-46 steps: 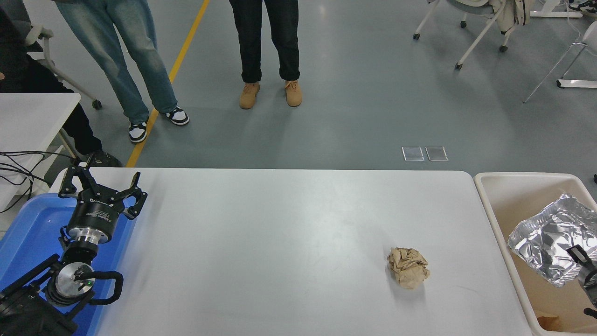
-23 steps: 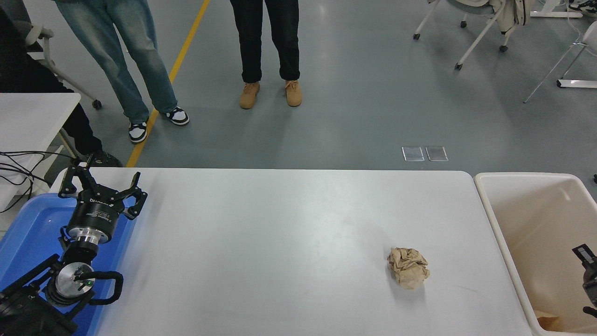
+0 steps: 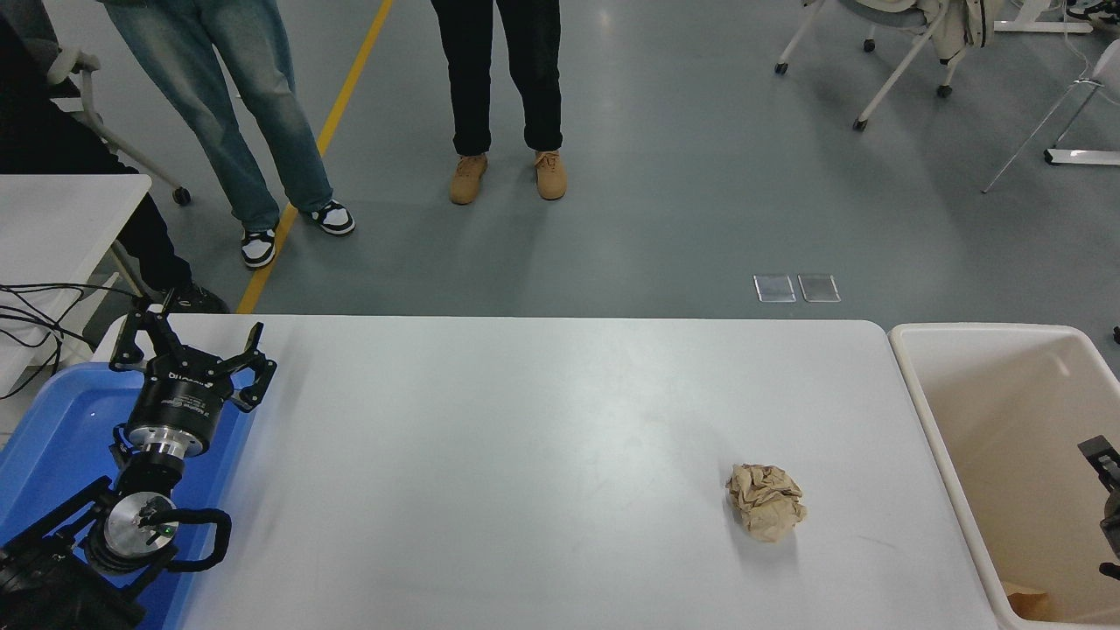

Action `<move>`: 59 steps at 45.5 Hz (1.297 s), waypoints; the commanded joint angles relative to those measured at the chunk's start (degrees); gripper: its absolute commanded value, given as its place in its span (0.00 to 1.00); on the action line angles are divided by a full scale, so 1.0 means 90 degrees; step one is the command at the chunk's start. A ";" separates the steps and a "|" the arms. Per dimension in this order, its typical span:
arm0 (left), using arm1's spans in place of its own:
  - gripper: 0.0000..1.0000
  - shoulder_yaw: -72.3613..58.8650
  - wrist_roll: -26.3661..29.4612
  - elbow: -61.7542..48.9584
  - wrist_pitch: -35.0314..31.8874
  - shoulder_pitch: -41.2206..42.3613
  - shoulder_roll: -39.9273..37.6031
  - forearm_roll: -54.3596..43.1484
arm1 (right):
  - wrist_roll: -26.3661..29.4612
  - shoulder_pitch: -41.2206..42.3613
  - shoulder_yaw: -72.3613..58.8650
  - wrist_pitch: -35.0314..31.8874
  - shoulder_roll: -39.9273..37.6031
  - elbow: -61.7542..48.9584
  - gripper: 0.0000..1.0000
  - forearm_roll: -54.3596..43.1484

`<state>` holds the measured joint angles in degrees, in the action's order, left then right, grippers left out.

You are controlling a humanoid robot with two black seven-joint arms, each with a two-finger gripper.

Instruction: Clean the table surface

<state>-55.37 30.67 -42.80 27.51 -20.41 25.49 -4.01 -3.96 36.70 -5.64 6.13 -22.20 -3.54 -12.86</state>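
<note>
Paper ball (image 3: 766,513) near table surface (image 3: 525,420) edge (right).

My left arm (image 3: 105,534): wearing black housings, a silver wrist disc showing a green light, looping black cable. Left gripper (image 3: 188,354): black linked fingers, white lettering on its collar.
</note>
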 commanded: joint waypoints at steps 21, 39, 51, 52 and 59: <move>0.99 0.0000 0.0000 0.0000 0.0000 0.0003 0.0000 -0.0004 | 0.0011 0.0991 0.1847 -0.1032 -0.0560 0.0100 0.98 0.1400; 0.99 0.0000 0.0000 0.0000 0.0000 -0.0007 0.0000 -0.0004 | -0.0058 0.1079 0.3429 -0.1042 -0.0873 0.2356 0.98 0.1332; 0.99 0.0000 0.0000 0.0000 0.0000 0.0003 0.0000 -0.0004 | -0.0028 0.0923 0.4707 -0.1969 -0.0805 0.3244 0.99 0.2191; 0.99 0.0000 0.0000 0.0000 0.0000 0.0003 0.0000 -0.0004 | -0.0028 0.0884 0.4795 -0.1989 -0.0805 0.3352 0.99 0.2220; 0.99 0.0000 0.0000 0.0000 0.0000 0.0003 0.0000 -0.0004 | -0.0067 0.0727 0.5001 -0.2126 -0.0747 0.3821 0.99 0.2259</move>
<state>-55.37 30.67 -42.80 27.51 -20.40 25.49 -4.05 -4.26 44.77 33.56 -9.40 -29.44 23.89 4.83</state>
